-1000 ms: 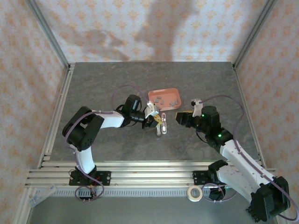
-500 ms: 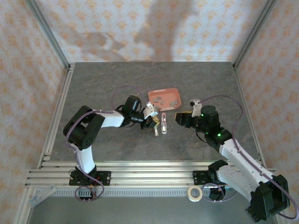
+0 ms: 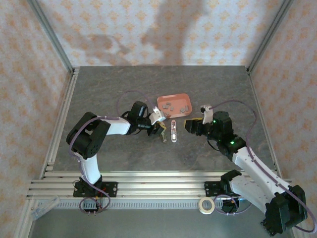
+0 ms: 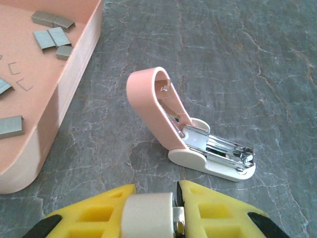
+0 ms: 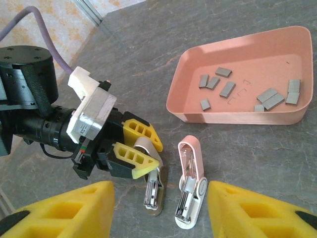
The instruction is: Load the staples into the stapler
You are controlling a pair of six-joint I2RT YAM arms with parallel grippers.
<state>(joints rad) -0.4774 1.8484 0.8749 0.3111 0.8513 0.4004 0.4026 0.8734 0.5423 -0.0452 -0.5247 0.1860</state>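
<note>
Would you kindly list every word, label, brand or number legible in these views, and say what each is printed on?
There are none: no legible word, number or brand.
On the pink stapler and the beige stapler: no print visible.
On the tray and the staples: unmarked.
On the left tool: a tiny red and green stripe on its body, too small to read as text.

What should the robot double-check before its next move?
1. Pink stapler hinged open on the table: ok.
2. Its metal channel free to take staples: cannot tell.
3. Staples lying loose in the pink tray: ok.
4. Right gripper open and empty: ok.
5. Left gripper around the beige stapler, grip firm: cannot tell.
</note>
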